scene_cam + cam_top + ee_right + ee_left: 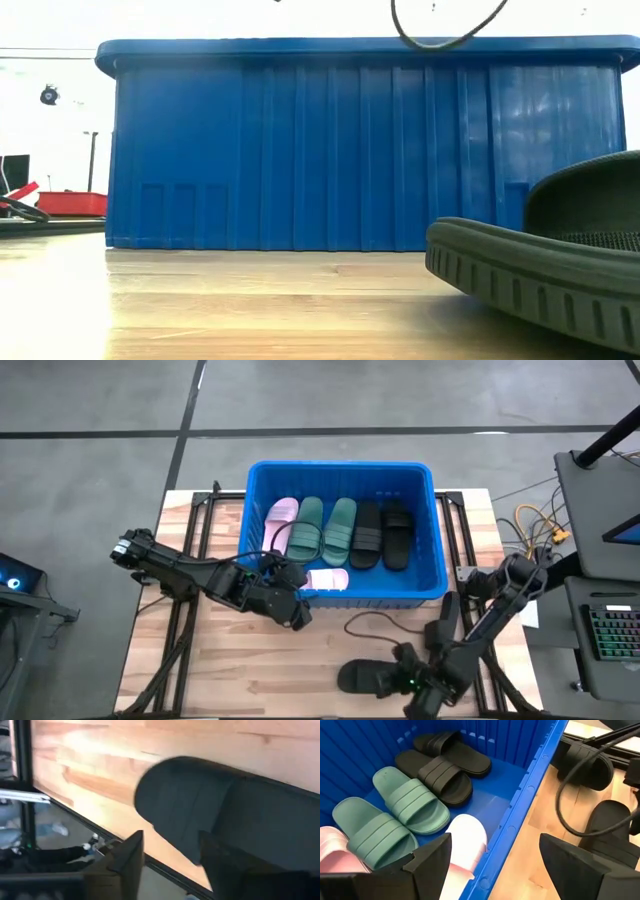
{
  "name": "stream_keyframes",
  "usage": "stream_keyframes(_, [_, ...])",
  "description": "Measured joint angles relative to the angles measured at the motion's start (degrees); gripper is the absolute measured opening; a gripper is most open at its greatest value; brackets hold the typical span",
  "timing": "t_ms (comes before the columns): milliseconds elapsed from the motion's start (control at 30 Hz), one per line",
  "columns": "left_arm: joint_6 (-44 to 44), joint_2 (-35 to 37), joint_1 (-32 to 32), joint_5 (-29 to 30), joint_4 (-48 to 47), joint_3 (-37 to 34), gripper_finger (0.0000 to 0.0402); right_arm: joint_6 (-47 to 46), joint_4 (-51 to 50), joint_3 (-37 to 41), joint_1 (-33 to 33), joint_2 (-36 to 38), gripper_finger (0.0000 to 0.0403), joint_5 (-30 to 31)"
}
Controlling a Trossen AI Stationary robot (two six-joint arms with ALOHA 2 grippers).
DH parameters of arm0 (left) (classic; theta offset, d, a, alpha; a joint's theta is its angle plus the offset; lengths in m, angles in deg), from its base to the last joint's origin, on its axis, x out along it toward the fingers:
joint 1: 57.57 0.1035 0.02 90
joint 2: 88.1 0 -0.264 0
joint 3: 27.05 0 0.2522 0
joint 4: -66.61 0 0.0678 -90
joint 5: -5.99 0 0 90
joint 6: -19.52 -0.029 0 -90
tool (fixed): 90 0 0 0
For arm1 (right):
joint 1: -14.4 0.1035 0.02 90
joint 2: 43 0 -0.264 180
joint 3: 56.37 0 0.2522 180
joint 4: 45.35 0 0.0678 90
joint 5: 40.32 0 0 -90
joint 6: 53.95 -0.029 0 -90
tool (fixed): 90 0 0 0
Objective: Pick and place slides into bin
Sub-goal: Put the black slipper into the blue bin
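The blue bin (433, 530) stands at the table's far middle. In it lie a pink slide (281, 518), two green slides (322, 528) and two black slides (381, 534) side by side. A second pink slide (466, 844) lies inside by the near wall. My left gripper (495, 845) is open over the bin's near rim (520, 802), one finger above that pink slide. A black slide (362, 677) lies sole-down near the table's near edge. It also shows in the low view (540, 275). My right gripper (170, 845) is open at its end (185, 805). My right gripper comes at the black slide steeply from above, from the table's right. Its open fingers (127, 855) stand on either side of the slide's rounded end (170, 827). I cannot tell whether they touch it. The slide lies flat on the table.
A dark cable (372, 622) loops on the wood between the bin and the black slide. Metal rails (196, 530) run along both sides of the bin. The table's near edge (100, 825) is close to the black slide.
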Motion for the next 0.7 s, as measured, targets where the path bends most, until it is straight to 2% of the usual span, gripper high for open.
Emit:
stream_keyframes(100, [0.0, 0.0, 0.0, -0.1, 0.0, 0.0, 0.0283, 1.0, 0.9, 0.6, -1.1, -0.4, 0.0207, -0.1])
stream_keyframes(233, [0.0, 0.0, 0.0, -0.6, -0.2, 0.0, 0.0283, 2.1, 1.3, 1.0, -1.2, -1.9, 0.0233, -2.0])
stream_keyframes(367, [0.0, 0.0, 0.0, -0.9, -0.3, 0.0, 0.0283, 1.7, 3.3, 2.0, -1.5, -3.6, 0.0239, -2.0])
stream_keyframes(467, [-0.1, 0.0, 0.0, -1.0, -0.2, 0.0, 0.0283, 2.2, 8.7, 3.2, -2.6, -6.0, 0.023, -2.0])
stream_keyframes(567, [-0.1, 0.0, 0.0, -1.2, -0.3, 0.0, 0.0283, 5.3, 15.7, 3.5, -3.7, -7.6, 0.0179, -2.3])
stream_keyframes(633, [-0.1, 0.1, 0.0, -1.3, -0.2, 0.0, 0.0283, 8.4, 17.7, 2.7, -4.2, -7.2, 0.0106, -3.0])
stream_keyframes(667, [-0.1, 0.1, 0.0, -1.4, -0.3, 0.0, 0.0283, 10.2, 17.0, 1.9, -4.2, -6.5, 0.0063, -3.3])
stream_keyframes(700, [-0.2, 0.1, 0.0, -1.6, -0.3, 0.0, 0.0283, 12.0, 14.9, 0.9, -4.2, -5.6, 0.0036, -3.2])
